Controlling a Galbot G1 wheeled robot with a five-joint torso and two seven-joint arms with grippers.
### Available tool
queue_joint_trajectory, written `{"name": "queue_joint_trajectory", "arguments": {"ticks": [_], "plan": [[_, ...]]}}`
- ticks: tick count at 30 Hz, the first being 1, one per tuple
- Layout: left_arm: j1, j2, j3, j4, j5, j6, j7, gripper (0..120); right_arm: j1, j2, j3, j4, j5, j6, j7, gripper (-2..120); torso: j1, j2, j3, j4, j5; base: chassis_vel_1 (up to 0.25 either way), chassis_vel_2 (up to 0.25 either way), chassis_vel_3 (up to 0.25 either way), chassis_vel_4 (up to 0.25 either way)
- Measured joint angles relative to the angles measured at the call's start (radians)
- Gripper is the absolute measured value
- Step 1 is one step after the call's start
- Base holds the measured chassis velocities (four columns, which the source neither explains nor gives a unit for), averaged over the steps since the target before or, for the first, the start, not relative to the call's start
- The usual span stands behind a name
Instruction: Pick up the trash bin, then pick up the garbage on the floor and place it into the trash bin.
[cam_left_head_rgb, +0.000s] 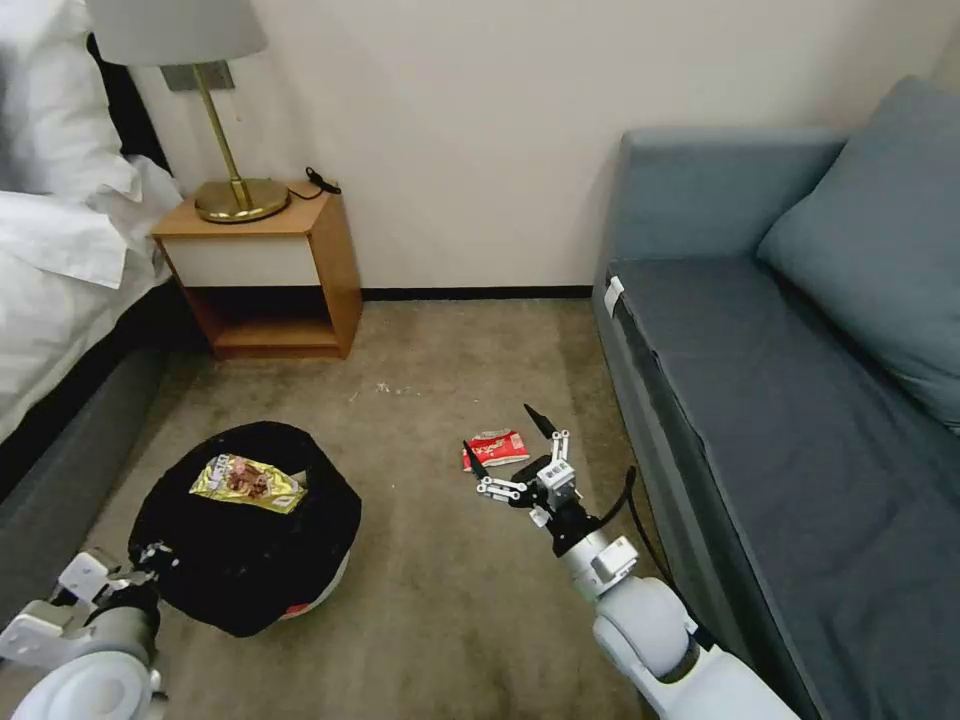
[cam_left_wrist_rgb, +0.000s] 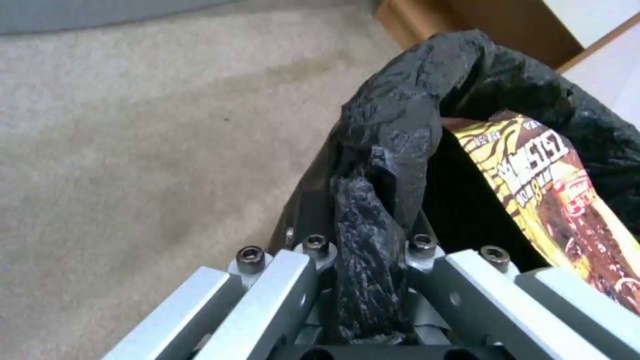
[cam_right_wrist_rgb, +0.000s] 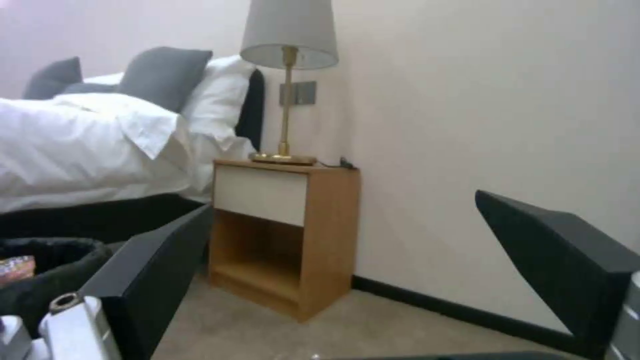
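Observation:
The trash bin (cam_left_head_rgb: 250, 560), lined with a crinkly black bag, is tilted over the carpet at the left, its whitish base (cam_left_head_rgb: 322, 592) showing. My left gripper (cam_left_head_rgb: 158, 556) is shut on its near rim; the left wrist view shows the gripper (cam_left_wrist_rgb: 368, 242) pinching the bag's rim (cam_left_wrist_rgb: 400, 130). A gold-brown snack wrapper (cam_left_head_rgb: 248, 482) (cam_left_wrist_rgb: 553, 200) lies inside the bin. A red-and-white packet (cam_left_head_rgb: 495, 448) lies on the carpet. My right gripper (cam_left_head_rgb: 500, 432) hovers high above the carpet, open, its black fingers (cam_right_wrist_rgb: 153, 280) spread wide with nothing between them.
A blue-grey sofa (cam_left_head_rgb: 780, 400) runs along the right, close to my right arm. A wooden nightstand (cam_left_head_rgb: 270, 270) (cam_right_wrist_rgb: 287, 235) with a brass lamp (cam_left_head_rgb: 235, 195) stands at the far wall. The bed (cam_left_head_rgb: 60, 270) lines the left. Carpet (cam_left_head_rgb: 450, 600) lies open between bin and sofa.

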Motion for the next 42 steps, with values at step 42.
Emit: {"name": "queue_joint_trajectory", "arguments": {"ticks": [42], "plan": [[-0.006,0.002,-0.017,0.027,0.097,-0.039,0.02,6,0.047,0.011,-0.036,-0.066,0.01,-0.06,0.046,100,0.0,0.0,0.0,-0.0002,-0.0003,-0.102,0.104,0.102,-0.102]]}}
